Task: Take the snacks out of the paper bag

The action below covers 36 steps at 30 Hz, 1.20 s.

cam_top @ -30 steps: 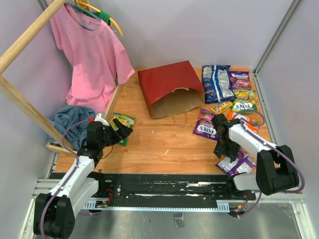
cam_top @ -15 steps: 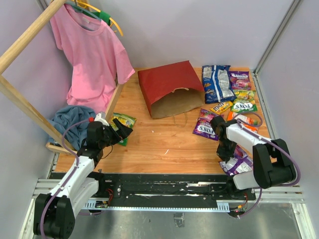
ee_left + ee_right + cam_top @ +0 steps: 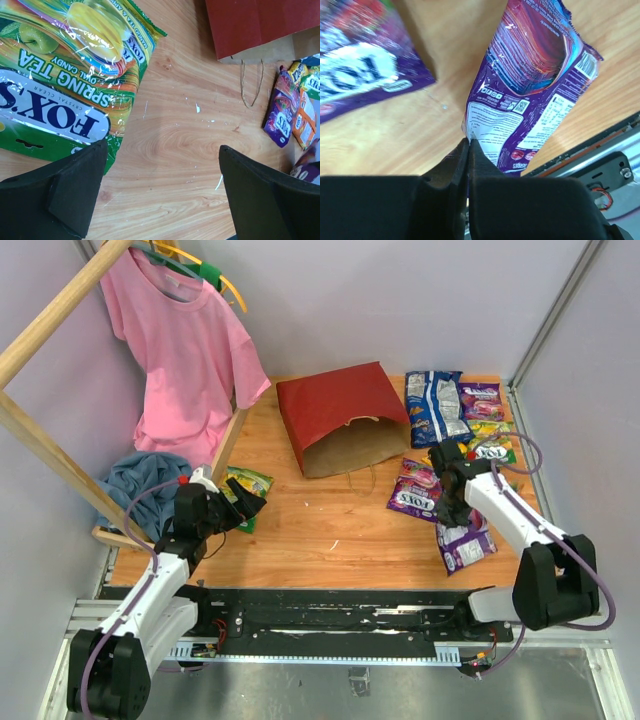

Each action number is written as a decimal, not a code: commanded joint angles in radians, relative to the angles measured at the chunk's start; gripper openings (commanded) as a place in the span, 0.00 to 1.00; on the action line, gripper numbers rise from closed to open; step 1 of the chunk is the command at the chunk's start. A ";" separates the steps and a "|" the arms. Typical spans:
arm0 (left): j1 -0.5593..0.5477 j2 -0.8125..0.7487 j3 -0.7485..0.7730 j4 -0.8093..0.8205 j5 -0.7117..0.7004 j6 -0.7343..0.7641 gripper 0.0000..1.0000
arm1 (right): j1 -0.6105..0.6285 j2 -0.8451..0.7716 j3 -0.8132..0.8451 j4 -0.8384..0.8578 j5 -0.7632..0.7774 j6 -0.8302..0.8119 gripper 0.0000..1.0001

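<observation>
The red paper bag (image 3: 340,410) lies on its side at the back of the table, its brown mouth facing me; in the left wrist view only a corner of the paper bag (image 3: 260,22) shows. Several snacks lie to its right: a blue-white bag (image 3: 435,405), a purple Fox's packet (image 3: 415,490) (image 3: 360,80) and green and yellow packs (image 3: 488,452). My right gripper (image 3: 455,515) (image 3: 469,142) is shut on the corner of a purple packet (image 3: 465,543) (image 3: 530,100). My left gripper (image 3: 245,505) (image 3: 160,195) stands open over bare wood beside a green Fox's packet (image 3: 246,483) (image 3: 65,75).
A pink shirt (image 3: 180,350) hangs from a wooden rack (image 3: 50,310) at the left, with a blue cloth heap (image 3: 145,480) below it. The black rail (image 3: 330,615) runs along the near edge. Metal wall posts (image 3: 560,310) close in the right side.
My right gripper has shut on the purple packet near the front edge and drawn it away from the rail toward the other snacks. The left arm has not moved.
</observation>
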 commanded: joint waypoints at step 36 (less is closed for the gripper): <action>0.009 -0.016 0.071 -0.057 0.040 0.023 0.97 | -0.166 0.043 -0.009 0.210 -0.043 0.046 0.15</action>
